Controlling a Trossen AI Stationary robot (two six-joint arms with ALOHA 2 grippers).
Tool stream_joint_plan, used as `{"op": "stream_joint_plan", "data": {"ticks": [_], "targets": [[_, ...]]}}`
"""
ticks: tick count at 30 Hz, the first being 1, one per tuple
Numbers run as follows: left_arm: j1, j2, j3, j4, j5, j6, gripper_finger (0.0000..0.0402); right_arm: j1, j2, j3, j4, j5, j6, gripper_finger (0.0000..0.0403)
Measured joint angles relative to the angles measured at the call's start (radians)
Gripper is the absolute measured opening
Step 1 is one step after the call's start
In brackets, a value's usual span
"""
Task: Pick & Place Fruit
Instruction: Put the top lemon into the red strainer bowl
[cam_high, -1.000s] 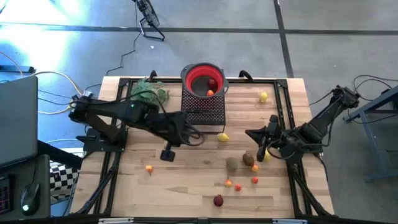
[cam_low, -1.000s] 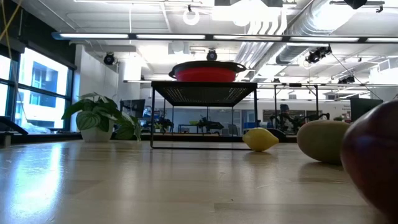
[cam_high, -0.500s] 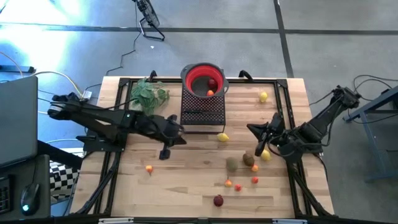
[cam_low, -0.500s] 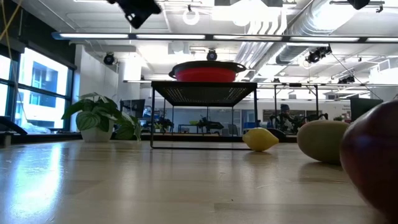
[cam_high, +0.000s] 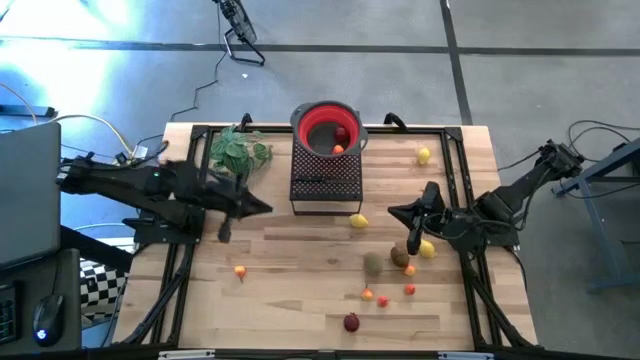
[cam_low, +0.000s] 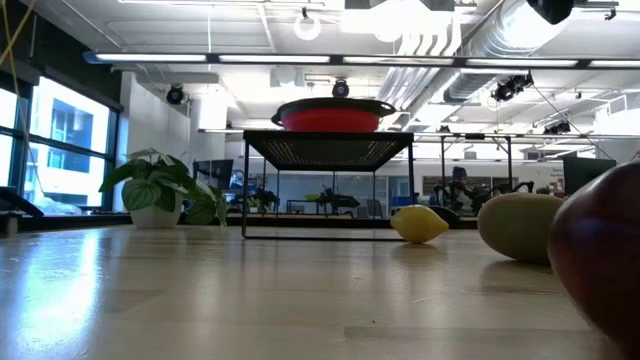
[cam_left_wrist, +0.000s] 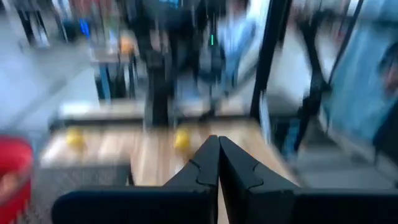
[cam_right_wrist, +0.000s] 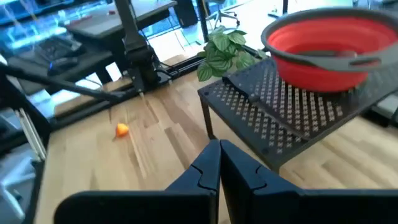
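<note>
- A wooden surface (cam_high: 300, 300) seen from above, with a dark robot arm at each side.
- The left end effector (cam_high: 262, 207) hangs above the left part of the surface, near a green leafy sprig (cam_high: 238, 152); its fingers are pressed together and hold nothing.
- The right end effector (cam_high: 396, 212) hangs over the right part of the surface, fingers pressed together, empty, pointing toward the middle.
- A black mesh stand (cam_high: 325, 177) sits at the far middle of the surface, with a red bowl (cam_high: 327, 127) on top of it. The bowl holds a dark red piece and a small orange piece.
- The fruit lies loose on the surface: a lemon (cam_high: 359, 221) just in front of the stand, another lemon (cam_high: 425, 155) near the far right edge, and a third (cam_high: 427, 249) below the right arm.
- An olive-green oval (cam_high: 373, 263) and a brown oval (cam_high: 400, 256) lie side by side right of centre.
- Tiny orange and red pieces (cam_high: 382, 297) lie nearer the front edge, with a dark red ball (cam_high: 351, 322) in front of them.
- One small orange piece (cam_high: 240, 271) lies alone on the left.
</note>
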Motion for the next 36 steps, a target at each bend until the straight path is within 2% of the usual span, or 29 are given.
{"op": "stream_joint_plan", "data": {"ticks": [6,12,19,25,29,36], "targets": [[0.0,-0.123,0.003,0.034,-0.051,-0.016,0.0,-0.023,0.0,0.0,0.027,0.014,-0.187,0.0003],[0.0,-0.168,0.001,-0.004,-0.079,-0.017,0.0,-0.068,0.0,0.0,0.027,0.013,-0.304,0.0003],[0.0,-0.158,0.001,-0.052,-0.103,-0.018,0.0,-0.164,0.0,0.0,0.031,0.006,-0.304,0.0003],[0.0,-0.145,0.001,-0.055,-0.112,-0.064,0.0,-0.189,0.0,0.0,0.184,0.034,-0.312,0.0003],[0.0,-0.148,0.001,-0.09,-0.115,-0.071,0.0,-0.248,0.0,0.0,0.263,0.05,-0.308,0.0003],[0.0,-0.163,0.001,-0.192,-0.115,-0.069,0.0,-0.37,0.026,0.02,0.283,0.057,-0.2,0.0003]]}}
